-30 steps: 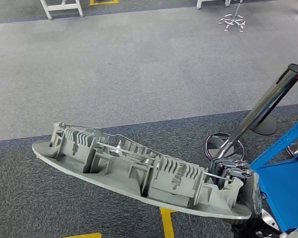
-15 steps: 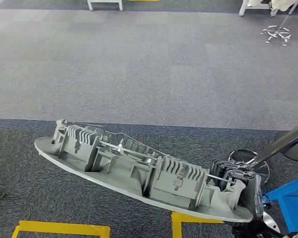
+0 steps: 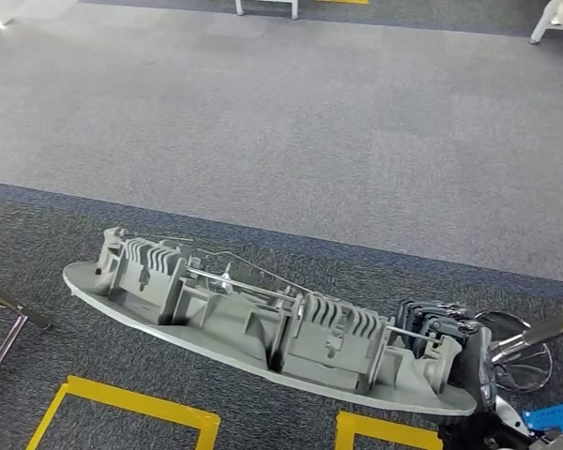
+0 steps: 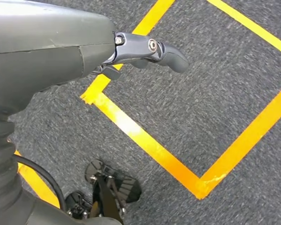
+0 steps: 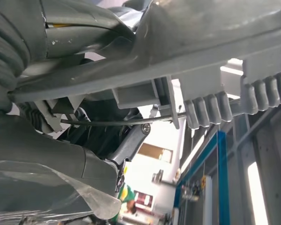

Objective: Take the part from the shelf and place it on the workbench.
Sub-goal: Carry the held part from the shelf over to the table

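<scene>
The long grey part point(image 3: 265, 328) hangs in the air over the dark carpet, held by one end in the right hand point(image 3: 441, 352), its ribbed side up and its far end stretching away toward the robot's left. The dark fingers point(image 5: 128, 140) wrap over the part's edge. The left hand point(image 4: 96, 47) hangs empty above yellow floor tape point(image 4: 150, 145), one finger straight out.

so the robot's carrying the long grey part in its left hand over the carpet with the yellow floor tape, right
Not quite: the right hand holds the long grey part, gripping it at one end, as the head view shows. The left hand hangs with nothing in it in the left wrist view. The rest stands: carpet and yellow floor tape lie below.
</scene>
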